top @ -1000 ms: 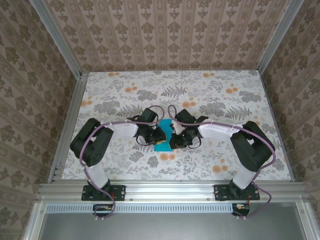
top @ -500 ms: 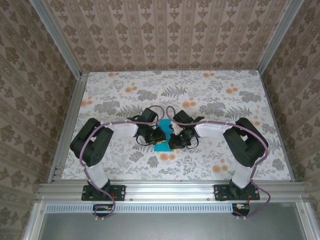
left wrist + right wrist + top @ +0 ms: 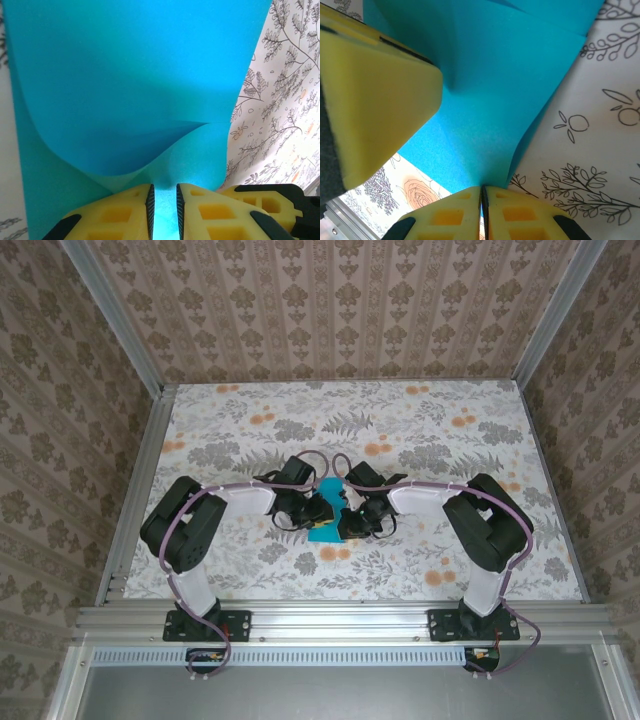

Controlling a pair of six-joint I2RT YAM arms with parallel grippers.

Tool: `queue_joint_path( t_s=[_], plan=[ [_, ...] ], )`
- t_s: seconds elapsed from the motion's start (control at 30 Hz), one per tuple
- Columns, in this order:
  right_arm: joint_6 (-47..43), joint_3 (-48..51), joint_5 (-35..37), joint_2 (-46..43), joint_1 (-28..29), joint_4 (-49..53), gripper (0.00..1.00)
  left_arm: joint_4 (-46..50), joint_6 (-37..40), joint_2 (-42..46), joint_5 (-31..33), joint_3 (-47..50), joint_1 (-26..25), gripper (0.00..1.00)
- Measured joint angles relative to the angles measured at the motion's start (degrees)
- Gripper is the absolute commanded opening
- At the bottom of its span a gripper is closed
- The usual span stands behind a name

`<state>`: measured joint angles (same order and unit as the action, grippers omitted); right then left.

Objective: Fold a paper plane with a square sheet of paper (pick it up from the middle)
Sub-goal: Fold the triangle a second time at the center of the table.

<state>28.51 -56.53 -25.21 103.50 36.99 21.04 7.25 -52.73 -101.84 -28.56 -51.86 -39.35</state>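
No lettering, label, brand, number or sign can be read anywhere: the turquoise sheet of paper (image 3: 125,75) is blank, and the surface (image 3: 450,440) bears just a flower print.

The table (image 3: 430,420) has a pale top printed with grey leaves and orange blossoms. An aluminium rail (image 3: 340,618) runs along its near edge, and slimmer metal strips line its left and right edges. The far corners and both side edges carry nothing but the print. Around the middle of the table, slightly toward the near edge, is the turquoise square sheet of paper (image 3: 322,531). Its near corner seems to rest on the table, though the wrist views show much of the sheet bowed up off the patterned top.
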Motion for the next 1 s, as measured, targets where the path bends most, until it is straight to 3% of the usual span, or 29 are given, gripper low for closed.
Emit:
queue_joint_path(
  t_s=[0.43, 1.0],
  plan=[
    [0.2, 0.0, 0.2, 0.0, 0.0, 0.0, 0.11, 0.2, -0.2, 0.2, 1.0, 0.1, -1.1, 0.13],
    [2.0, 0.4, -1.1, -3.2, 0.0, -4.3, 0.12, 0.7, -0.1, -0.4, 1.6, -0.1, -1.1, 0.12]
  ],
)
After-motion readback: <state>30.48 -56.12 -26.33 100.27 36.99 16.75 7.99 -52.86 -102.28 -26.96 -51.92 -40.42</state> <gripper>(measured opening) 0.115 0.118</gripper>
